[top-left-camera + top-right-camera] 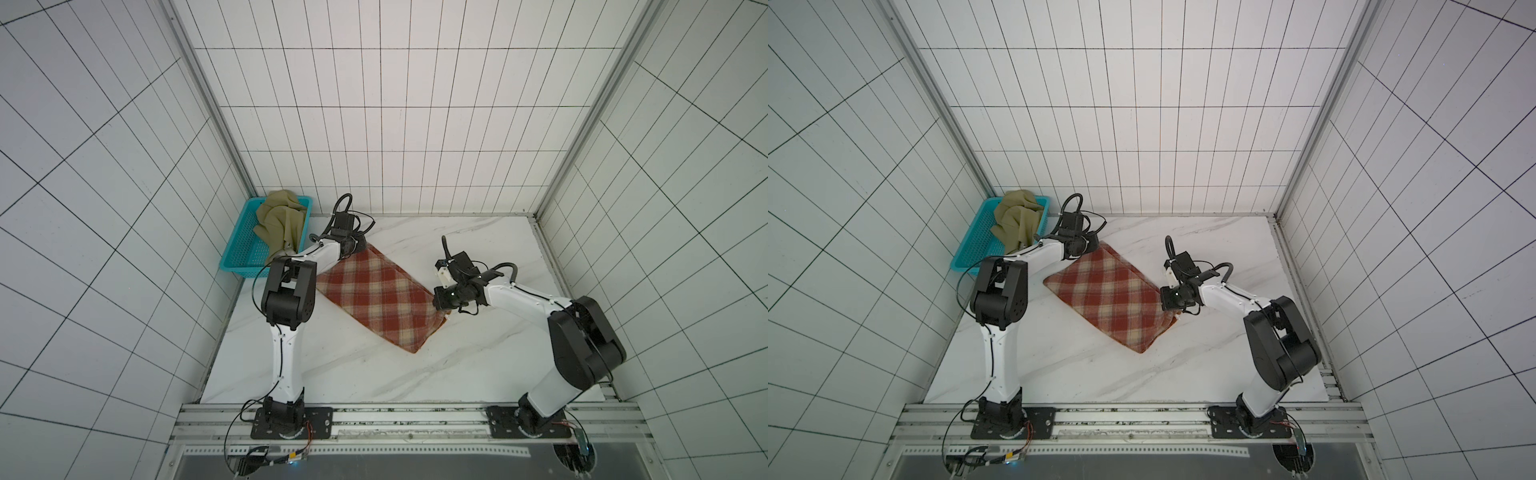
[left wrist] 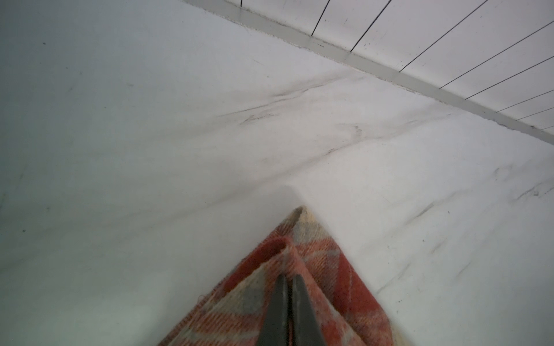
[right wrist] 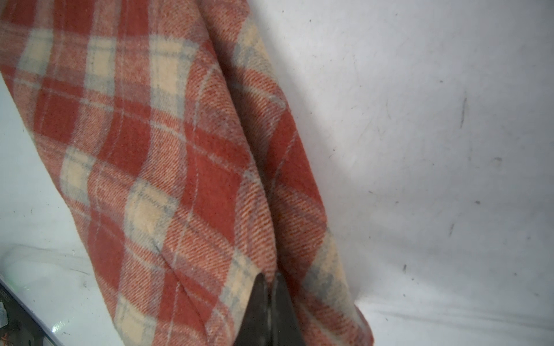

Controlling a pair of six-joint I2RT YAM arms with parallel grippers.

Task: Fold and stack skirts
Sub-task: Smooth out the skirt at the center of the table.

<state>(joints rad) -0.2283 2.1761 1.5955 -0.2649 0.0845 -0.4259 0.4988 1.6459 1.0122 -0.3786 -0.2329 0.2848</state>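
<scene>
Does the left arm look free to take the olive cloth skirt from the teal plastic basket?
Probably not yet: the left gripper is shut on the red and cream plaid skirt; the olive skirt lies near, uncovered.

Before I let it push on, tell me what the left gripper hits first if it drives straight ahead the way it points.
The left gripper, shut on the plaid skirt, has the skirt's corner just ahead; past that, the table, probably before the back wall, though depth is unclear.
</scene>
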